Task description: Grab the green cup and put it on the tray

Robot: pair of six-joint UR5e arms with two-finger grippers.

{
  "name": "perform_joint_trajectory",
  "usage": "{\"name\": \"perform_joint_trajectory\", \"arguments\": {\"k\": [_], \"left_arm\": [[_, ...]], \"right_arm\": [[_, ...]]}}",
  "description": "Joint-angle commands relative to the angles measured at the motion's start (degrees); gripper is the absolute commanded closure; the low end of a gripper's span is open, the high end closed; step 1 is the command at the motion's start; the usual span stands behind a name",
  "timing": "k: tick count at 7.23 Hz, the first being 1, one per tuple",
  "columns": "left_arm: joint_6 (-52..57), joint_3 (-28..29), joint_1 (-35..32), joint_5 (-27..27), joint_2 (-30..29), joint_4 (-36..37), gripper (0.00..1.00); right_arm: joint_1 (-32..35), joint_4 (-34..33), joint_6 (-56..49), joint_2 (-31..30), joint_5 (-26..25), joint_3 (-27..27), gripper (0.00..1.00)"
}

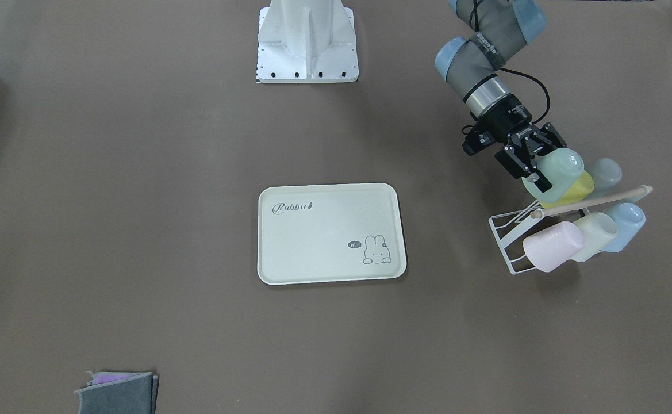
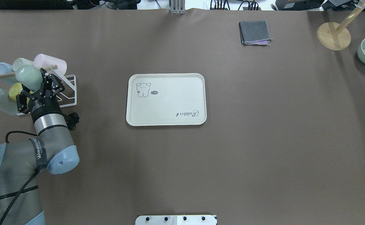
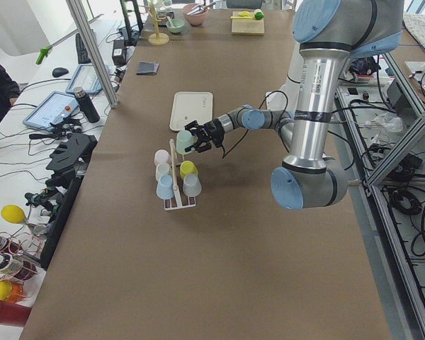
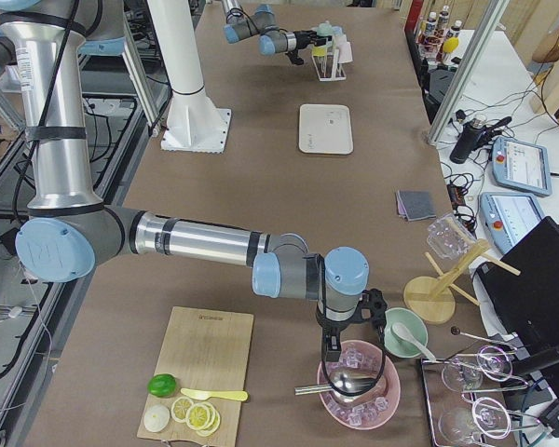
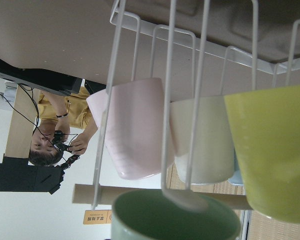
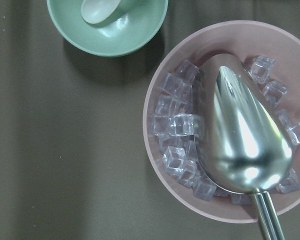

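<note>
Your left hand is closed on the green cup, a finger on either side of its wall, so the jaws stand fairly wide. The cup is upside down in the grip, base pointing up. It hangs over the rack at the left end of the counter, just above the yellow cup and close to the wooden rod. Whether it touches the yellow cup you cannot tell.

On the rack you also have a pink cup, a cream cup and a blue cup in a row. A pale cup sits behind the green one. In the left wrist view the green rim fills the bottom edge. The pink, cream and yellow cups hang on the wires beyond it, and a person shows past them.

The tray lies flat mid-counter, well apart from the rack.

Your right hand hangs at the far end over a pink bowl of ice, where a metal scoop rests on the cubes. That hand is open. A green bowl with a white spoon sits beside the pink bowl, and a folded grey cloth lies apart from all this
</note>
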Motion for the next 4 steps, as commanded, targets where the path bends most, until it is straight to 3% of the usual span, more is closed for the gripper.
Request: {"name": "perform_joint_trajectory", "arguments": {"k": [1, 4], "left_arm": [[5.5, -2.0, 0.1, 0.0, 0.9, -8.6, 0.92], [5.5, -6.3, 0.3, -0.6, 1.8, -20.1, 0.92]], "right_arm": [[0.0, 0.0, 0.0, 0.0, -0.2, 0.0, 0.00], [0.0, 0.0, 0.0, -0.2, -0.3, -0.1, 0.00]]}}
